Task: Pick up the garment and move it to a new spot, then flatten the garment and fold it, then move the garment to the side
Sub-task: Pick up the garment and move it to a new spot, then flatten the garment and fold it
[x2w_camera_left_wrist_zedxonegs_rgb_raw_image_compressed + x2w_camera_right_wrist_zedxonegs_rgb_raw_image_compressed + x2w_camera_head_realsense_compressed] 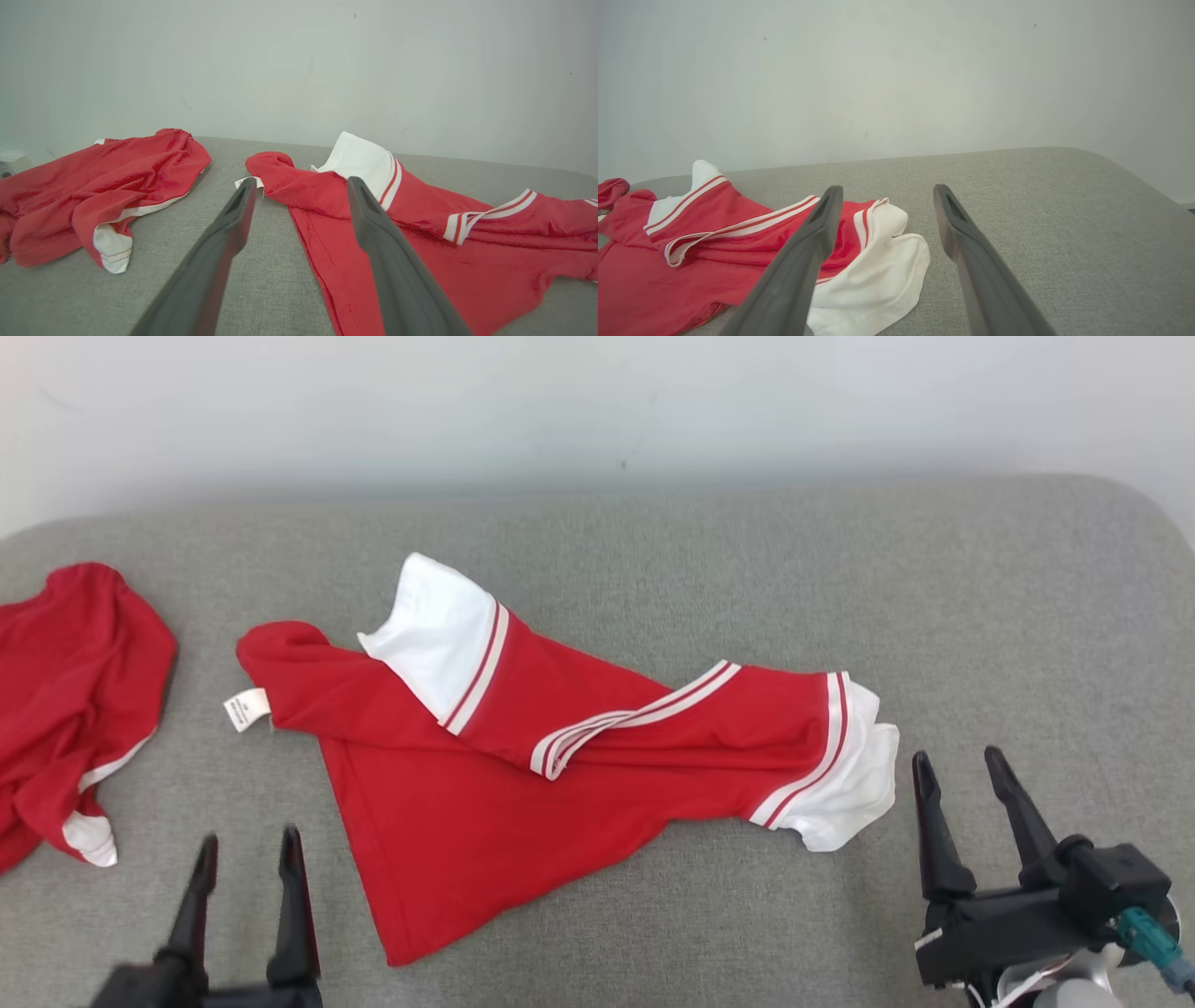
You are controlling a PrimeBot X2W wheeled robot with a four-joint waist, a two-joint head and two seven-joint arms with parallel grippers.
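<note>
Both wide open and empty, the left pincer (249, 837) and right pincer (958, 756) flank the crumpled red-and-white garment (523, 756) lying mid-table (934, 569) in the head view. Left wrist view: a second red garment (93, 196) lies apart, further left. Right wrist view: the white sleeve end (878, 280) sits just beside the fingers.

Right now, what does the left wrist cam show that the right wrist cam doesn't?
Left wrist, not right wrist: most of a second red garment crumpled off to the left, and the open left gripper.
Right wrist, not left wrist: the white cuff end, the grey cushion at its rounded end, and the open right gripper.
Both: the red garment with its striped white sleeve, lying rumpled on the grey cushion, with a pale wall behind.
</note>
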